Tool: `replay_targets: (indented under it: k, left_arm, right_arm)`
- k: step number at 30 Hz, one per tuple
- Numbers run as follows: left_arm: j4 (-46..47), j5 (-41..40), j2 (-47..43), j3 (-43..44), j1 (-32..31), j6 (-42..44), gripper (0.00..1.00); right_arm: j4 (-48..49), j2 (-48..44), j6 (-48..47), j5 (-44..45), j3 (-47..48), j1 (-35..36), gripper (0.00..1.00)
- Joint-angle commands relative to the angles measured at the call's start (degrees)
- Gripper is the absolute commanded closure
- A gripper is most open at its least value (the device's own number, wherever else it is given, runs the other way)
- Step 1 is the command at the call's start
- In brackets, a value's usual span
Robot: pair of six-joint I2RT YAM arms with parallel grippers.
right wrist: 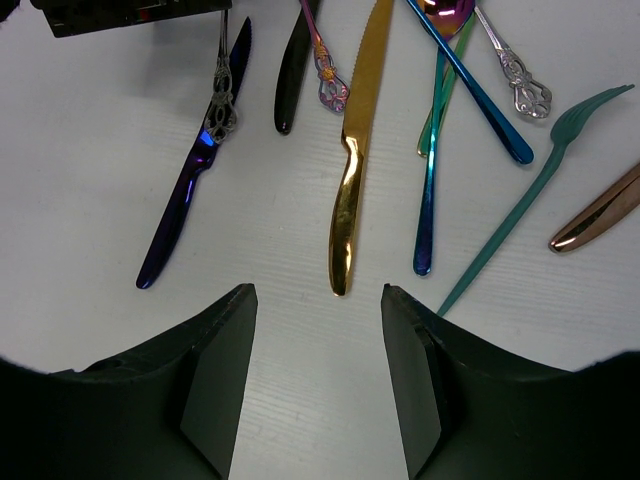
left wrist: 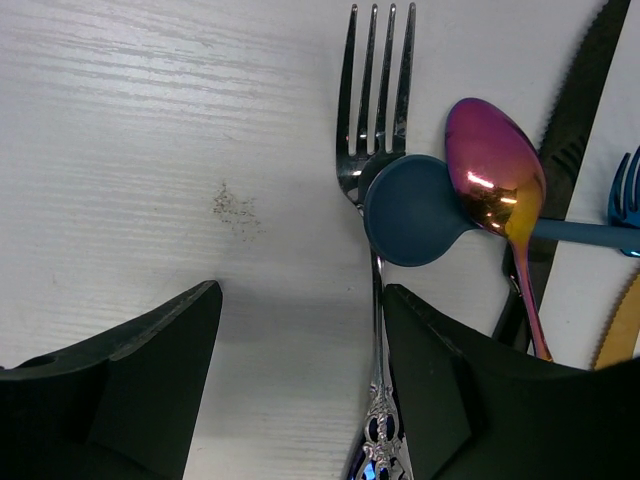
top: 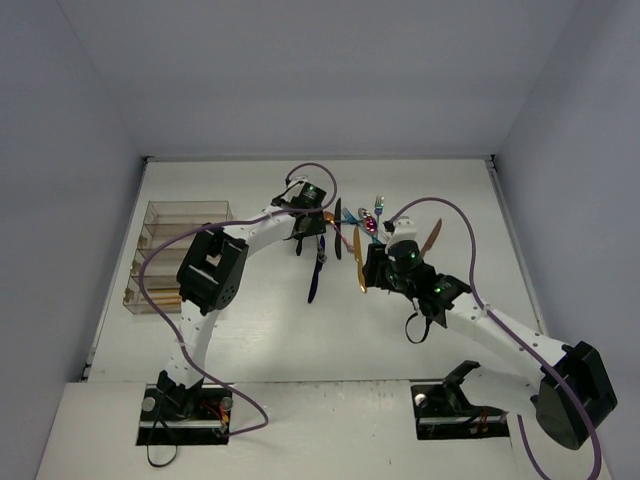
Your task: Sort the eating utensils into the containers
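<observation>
Tabletop (right wrist: 100, 150): gold knife (right wrist: 355, 150) near-to-far (blade far)

**Fig. 1. Three views of my workspace: one fixed overhead, one on each of my wrists.**

The top external camera sits above and behind my bases. It looks down and forward over the whole table (top: 250, 340), near edge to far edge, from a distance. My left wrist camera looks down past my left gripper (left wrist: 300, 330), very close to the surface and facing the far edge, onto a silver fork (left wrist: 375, 100). My right wrist camera hangs higher behind my right gripper (right wrist: 318, 300), angled toward the far edge. Both wrist views share that fork and the black knife (left wrist: 580, 100). The overhead and right wrist views share the gold knife (right wrist: 355, 150).
</observation>
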Motion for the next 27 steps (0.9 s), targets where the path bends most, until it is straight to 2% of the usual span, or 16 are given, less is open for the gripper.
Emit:
replay_targets:
  k: [1,7,12,14,21,24,27]
  left_arm:
    - [5.3,-1.1,-6.0,-0.9,-0.7,-2.3,0.38]
    - [2.8,-0.7,-2.2,2.1,-1.2,-1.9,0.39]
    - [0.0,-3.0,-0.8,1.8,-1.4,-2.8,0.48]
    - [-0.9,-4.3,-0.9,0.5,-1.4,-3.5,0.64]
    - [-3.9,-6.9,-2.1,-0.3,-1.3,-3.6,0.93]
    - [-3.8,-7.5,-4.4,-2.0,-1.0,-3.7,1.0]
    - [-2.7,-7.7,-7.8,-3.8,-0.7,-3.4,1.0]
  right_arm:
    - [1.4,-1.6,0.6,0.1,0.0,-0.3,0.5]
    - [1.4,-1.2,0.5,0.2,-0.1,-0.3,0.5]
    - [1.4,-1.3,0.5,0.3,-0.3,-0.3,0.5]
    - [1.4,-1.0,0.6,0.3,-0.4,-0.3,0.5]
    - [1.4,-0.3,0.5,0.1,0.0,-0.3,0.5]
    - [1.5,-0.3,0.5,0.1,-0.1,-0.3,0.5]
    - [1.4,0.0,0.4,0.2,-0.1,-0.3,0.5]
